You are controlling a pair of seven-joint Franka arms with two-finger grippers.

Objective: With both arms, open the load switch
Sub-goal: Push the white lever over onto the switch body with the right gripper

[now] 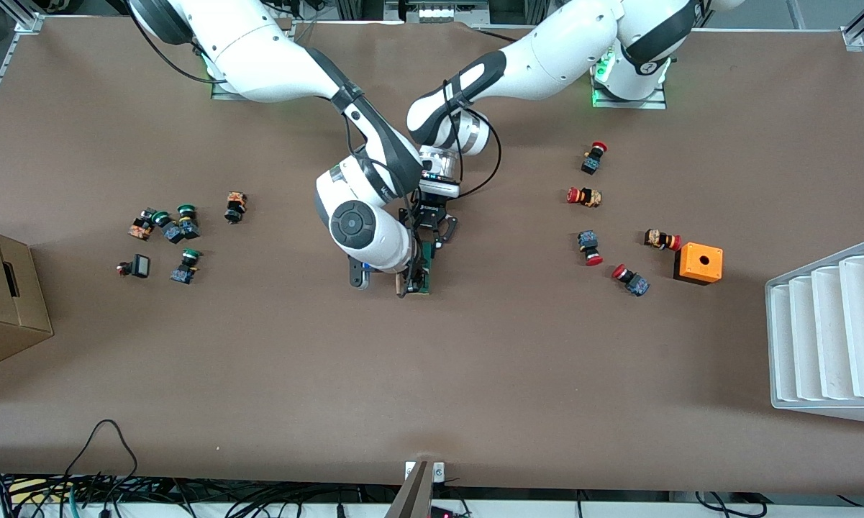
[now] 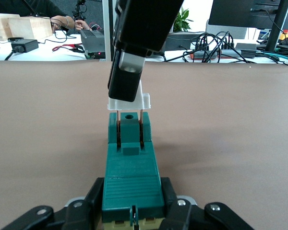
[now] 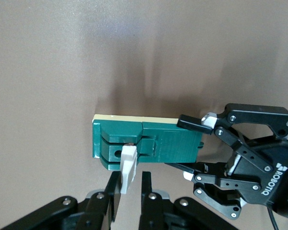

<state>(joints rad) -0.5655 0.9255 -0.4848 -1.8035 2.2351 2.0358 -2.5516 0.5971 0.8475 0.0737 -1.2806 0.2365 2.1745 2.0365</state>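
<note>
Nearest the camera at mid-table lay the load switch (image 1: pixel 423 272), its dark-green body clamped at one end by the left gripper (image 2: pixel 132 215). At the other end, the right gripper (image 3: pixel 130 184) was closing on the white piece (image 3: pixel 128 167), which stood with its prongs in the body's slot.
</note>
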